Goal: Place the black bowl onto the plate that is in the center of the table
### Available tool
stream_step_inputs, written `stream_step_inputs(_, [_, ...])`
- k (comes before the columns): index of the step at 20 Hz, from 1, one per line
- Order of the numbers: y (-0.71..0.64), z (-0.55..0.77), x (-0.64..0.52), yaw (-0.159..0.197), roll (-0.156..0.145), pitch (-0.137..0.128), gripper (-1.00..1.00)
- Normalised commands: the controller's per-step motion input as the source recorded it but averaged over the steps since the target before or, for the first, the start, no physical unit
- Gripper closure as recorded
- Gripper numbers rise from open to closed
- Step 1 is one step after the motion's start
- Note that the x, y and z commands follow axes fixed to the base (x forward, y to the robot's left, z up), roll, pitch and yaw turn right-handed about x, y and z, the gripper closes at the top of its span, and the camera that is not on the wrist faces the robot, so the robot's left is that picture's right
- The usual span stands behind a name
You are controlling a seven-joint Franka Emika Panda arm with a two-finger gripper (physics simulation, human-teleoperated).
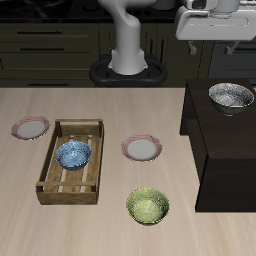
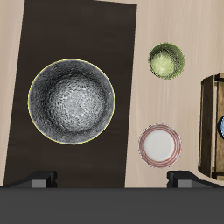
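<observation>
The black bowl (image 1: 230,97) stands on top of the dark cabinet block (image 1: 222,150) at the table's side; it is dark with a silvery speckled inside and a light rim. The wrist view shows it from straight above (image 2: 71,99). The plate (image 1: 141,149) with the pink-red rim lies bare in the middle of the table, and also shows in the wrist view (image 2: 160,144). My gripper (image 1: 222,44) hangs high above the cabinet and the bowl, apart from both. In the wrist view my gripper (image 2: 112,180) is open and empty, its fingertips (image 2: 39,181) spread wide.
A wooden tray (image 1: 60,178) holds a blue patterned bowl (image 1: 74,154) beside the centre plate. A second pink-rimmed plate (image 1: 30,127) lies to the left of the tray. A yellow-green bowl (image 1: 147,206) sits near the table's front edge. The robot base (image 1: 128,60) stands at the back.
</observation>
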Motion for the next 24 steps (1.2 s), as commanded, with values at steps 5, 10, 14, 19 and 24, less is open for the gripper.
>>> stream_step_inputs(5, [0.09, -0.05, 0.23, 0.018, -0.02, -0.002, -1.0])
stream_step_inputs(10, [0.08, -0.03, 0.21, -0.014, -0.008, 0.006, -1.0])
stream_step_inputs(14, [0.01, -0.08, 0.1, -0.003, 0.004, 0.025, -1.0])
stream_step_inputs(19, [-0.06, -0.18, 0.06, 0.004, 0.001, 0.015, -1.0])
stream_step_inputs(24, [-0.11, -0.38, 0.12, -0.006, -0.006, 0.041, -1.0])
